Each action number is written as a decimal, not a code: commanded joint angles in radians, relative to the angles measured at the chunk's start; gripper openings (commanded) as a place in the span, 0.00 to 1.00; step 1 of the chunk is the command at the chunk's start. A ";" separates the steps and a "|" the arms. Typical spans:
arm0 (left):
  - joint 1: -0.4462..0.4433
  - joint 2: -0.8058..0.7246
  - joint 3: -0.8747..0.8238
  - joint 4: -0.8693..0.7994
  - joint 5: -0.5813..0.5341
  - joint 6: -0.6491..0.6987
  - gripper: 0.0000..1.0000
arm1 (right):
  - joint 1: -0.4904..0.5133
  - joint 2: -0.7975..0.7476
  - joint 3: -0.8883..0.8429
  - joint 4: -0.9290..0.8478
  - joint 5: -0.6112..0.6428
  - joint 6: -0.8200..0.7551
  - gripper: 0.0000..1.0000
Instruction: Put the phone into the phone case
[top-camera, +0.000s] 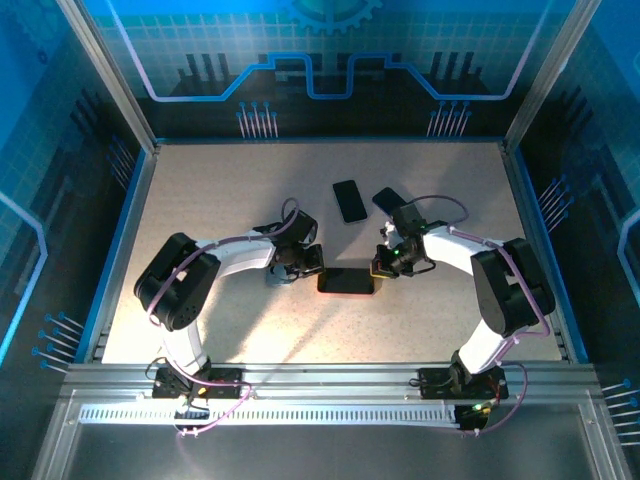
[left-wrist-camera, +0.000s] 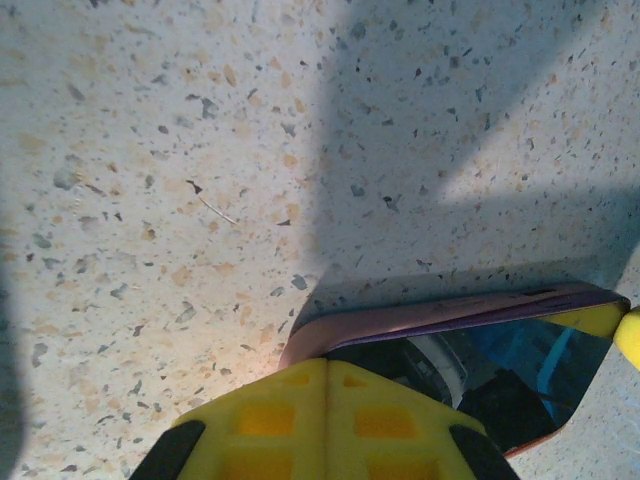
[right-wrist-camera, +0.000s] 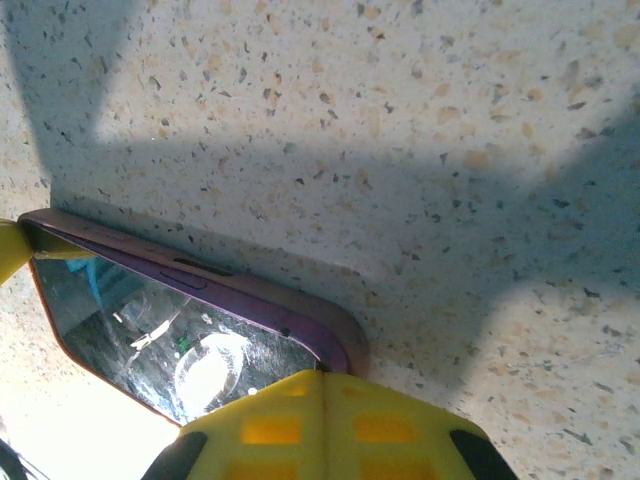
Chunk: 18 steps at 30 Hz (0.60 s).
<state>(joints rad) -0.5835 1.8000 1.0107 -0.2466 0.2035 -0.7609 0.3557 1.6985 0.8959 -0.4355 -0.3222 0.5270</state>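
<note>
Left gripper (left-wrist-camera: 325, 375), clenched empty, rests on the left end of the phone (top-camera: 346, 281) in its purple case (left-wrist-camera: 440, 315). Right gripper (right-wrist-camera: 320, 385), likewise clenched, rests on the right end.

Table (top-camera: 200, 200) brightly lit from above — walls (top-camera: 40, 120) glow blue. The 2 wrist views are sharp, crossed by broad soft shadows; white glare spot on the phone (right-wrist-camera: 170, 325) glass.

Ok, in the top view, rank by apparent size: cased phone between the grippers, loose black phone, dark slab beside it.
1. Cased phone
2. Loose black phone
3. Dark slab, partly hidden by the right arm, so its rank is unsure.
</note>
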 joint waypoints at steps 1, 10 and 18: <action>-0.003 0.057 -0.057 -0.052 -0.014 -0.012 0.04 | 0.085 0.169 -0.089 0.037 0.100 0.017 0.00; -0.003 0.073 -0.067 -0.040 -0.006 -0.014 0.04 | 0.113 0.202 -0.115 0.072 0.110 0.041 0.00; -0.003 0.087 -0.065 -0.038 -0.006 -0.014 0.03 | 0.157 0.242 -0.141 0.125 0.109 0.089 0.00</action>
<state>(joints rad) -0.5785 1.7992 0.9985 -0.2264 0.2150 -0.7612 0.3779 1.7012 0.8909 -0.4252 -0.2928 0.5823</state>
